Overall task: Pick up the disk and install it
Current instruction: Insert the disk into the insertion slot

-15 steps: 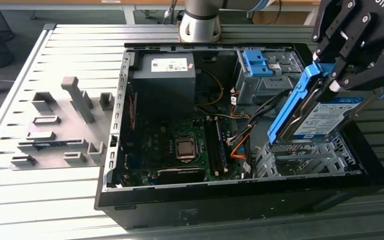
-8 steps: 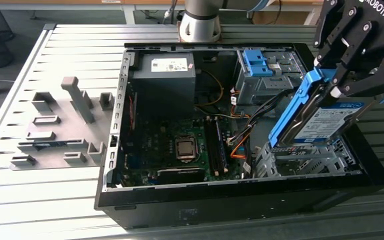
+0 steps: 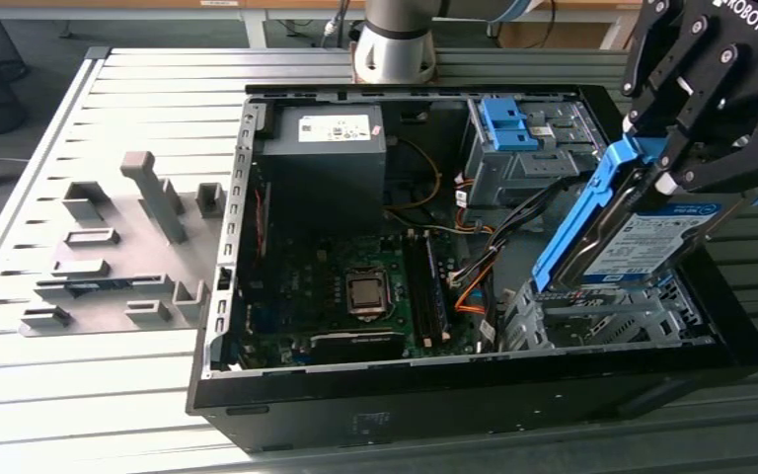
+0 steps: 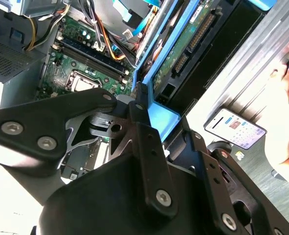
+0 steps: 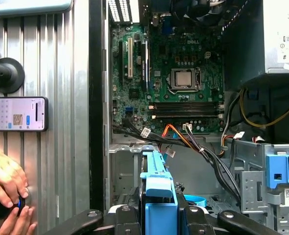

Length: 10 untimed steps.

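Note:
The disk [image 3: 643,242], a silver drive with a white-and-blue label and blue rails, hangs tilted on edge over the metal drive cage [image 3: 603,316] at the near corner of the open computer case, on the exterior view's right. My black gripper [image 3: 653,166] is shut on its upper end. In the second wrist view the gripper [image 4: 144,105] clamps the blue rail [image 4: 161,117], and the disk's green circuit side [image 4: 183,49] shows beyond it. In the first wrist view the blue rail [image 5: 159,186] sticks out from between the fingers [image 5: 127,215].
The case [image 3: 485,395] lies open on a slatted metal table [image 3: 76,395], showing the motherboard [image 3: 352,286], cables [image 3: 485,267], a grey box with a white sticker [image 3: 327,148] and a bare blue bracket [image 3: 511,123]. Grey fixtures [image 3: 129,247] stand on the exterior view's left. A person's hands [image 5: 5,196] and a phone [image 5: 17,113] are beside the case.

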Tool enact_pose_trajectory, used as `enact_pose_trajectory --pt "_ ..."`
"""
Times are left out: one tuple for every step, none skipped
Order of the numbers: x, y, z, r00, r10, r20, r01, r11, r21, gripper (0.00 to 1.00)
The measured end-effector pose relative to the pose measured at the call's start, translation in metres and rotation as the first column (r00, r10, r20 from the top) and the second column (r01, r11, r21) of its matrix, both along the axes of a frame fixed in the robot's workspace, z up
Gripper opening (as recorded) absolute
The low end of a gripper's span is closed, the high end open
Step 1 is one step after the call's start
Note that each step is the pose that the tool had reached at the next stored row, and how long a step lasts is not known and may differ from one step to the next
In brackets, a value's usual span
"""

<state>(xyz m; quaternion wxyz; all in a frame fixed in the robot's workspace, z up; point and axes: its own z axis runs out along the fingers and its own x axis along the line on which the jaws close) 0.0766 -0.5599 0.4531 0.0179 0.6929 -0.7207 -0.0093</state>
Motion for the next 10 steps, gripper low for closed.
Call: enact_pose_trajectory --pt "0.0000 -0.0002 -0.0002 1.0000 0.000 0.0000 0.000 1.0000 0.0002 0.36" --pt "0.0000 -0.0007 -0.0003 1.0000 0.000 0.0000 0.000 1.0000 0.0000 0.36" --pt "0.0003 -0.0011 -0.0006 1.0000 0.000 0.0000 0.000 1.0000 -0.0001 0.36" --pt "0.0005 -0.0017 -0.0012 1.0000 0.000 0.0000 0.000 1.0000 0.0000 0.36" --pt "0.0005 -0.0022 -0.0021 1.0000 0.000 0.0001 0.000 1.0000 0.0002 0.36" --pt "0.0005 -0.0025 -0.0028 1.0000 0.000 0.0000 0.000 1.0000 0.0002 0.36" --pt "0.0005 -0.0026 -0.0033 1.0000 0.000 0.0002 0.000 1.0000 -0.0001 0.36" --pt "0.0006 -0.0026 -0.0039 1.0000 0.000 0.0013 0.000 1.0000 -0.0001 0.36" --pt "0.0007 -0.0026 -0.0044 1.0000 0.000 0.0034 0.000 1.0000 -0.0002 0.36" --pt "0.0007 -0.0027 -0.0047 1.0000 0.000 0.0060 0.000 1.0000 -0.0002 0.36"
